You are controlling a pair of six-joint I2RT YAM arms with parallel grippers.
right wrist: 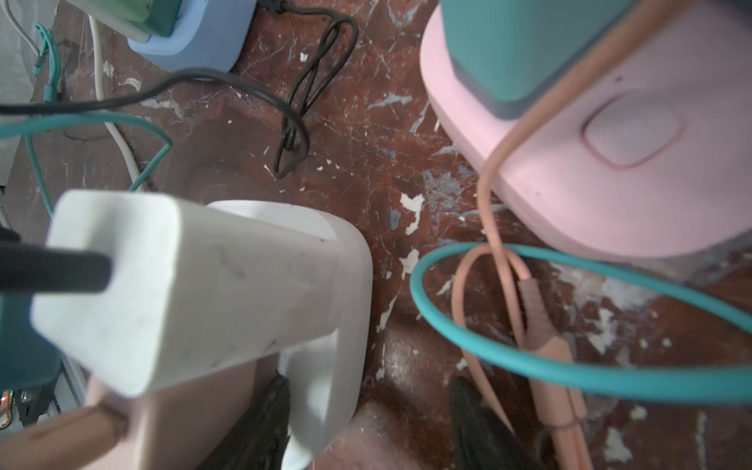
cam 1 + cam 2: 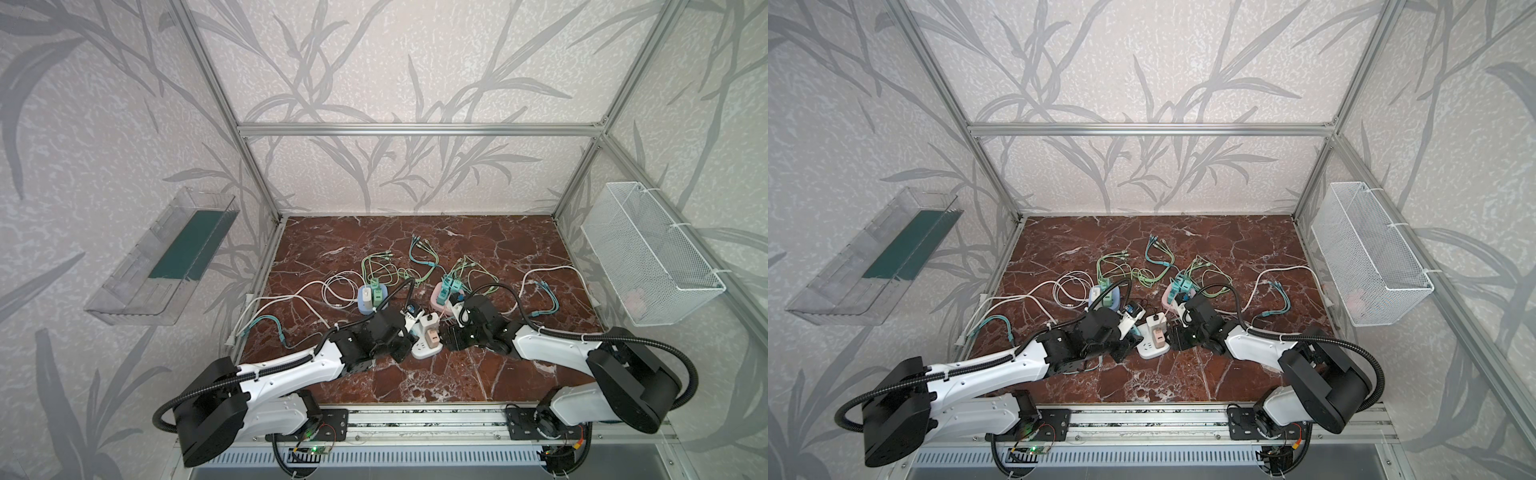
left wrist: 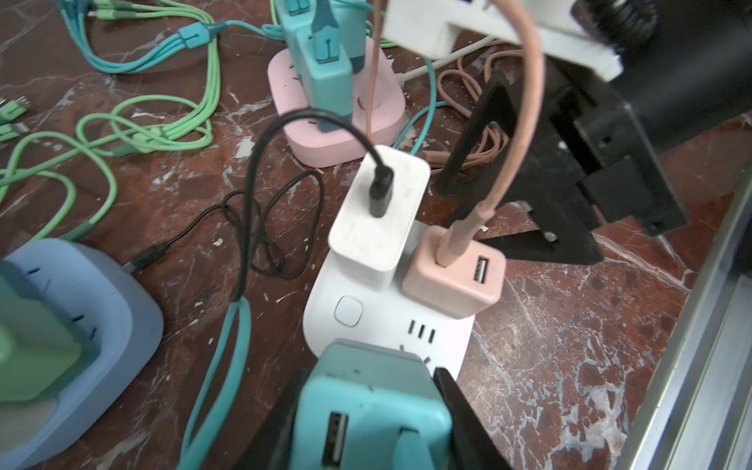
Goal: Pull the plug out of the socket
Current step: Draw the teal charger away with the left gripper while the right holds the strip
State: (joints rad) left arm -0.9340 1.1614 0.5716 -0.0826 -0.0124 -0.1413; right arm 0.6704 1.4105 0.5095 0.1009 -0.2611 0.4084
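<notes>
- White socket block (image 2: 424, 341) sits on the marble table (image 2: 415, 382) between both arms, near the front edge; the white charger (image 3: 380, 215) and the pink plug (image 3: 455, 272) stand seated in it, side by side.
- Left tool (image 3: 366, 423) is clamped on a teal plug (image 3: 372, 411), right over the block's bare slots; can't tell if its prongs are out or still in.
- Right tool (image 3: 529, 211) stands parted just beside the pink plug, gripping nothing; one finger (image 3: 468, 162) sits behind the pink cable (image 3: 525, 106).
- Likely step: the teal plug comes off, or the pink one is next.
- Do it well: pull straight up along the prongs, no twisting, or the light block lifts with it.
- Right tool could press the block down, or take the pink plug by its flat sides, below the cable.
- Watch the black cable (image 3: 252, 171) and teal cord (image 1: 569, 366); loops lie close and could snag.
</notes>
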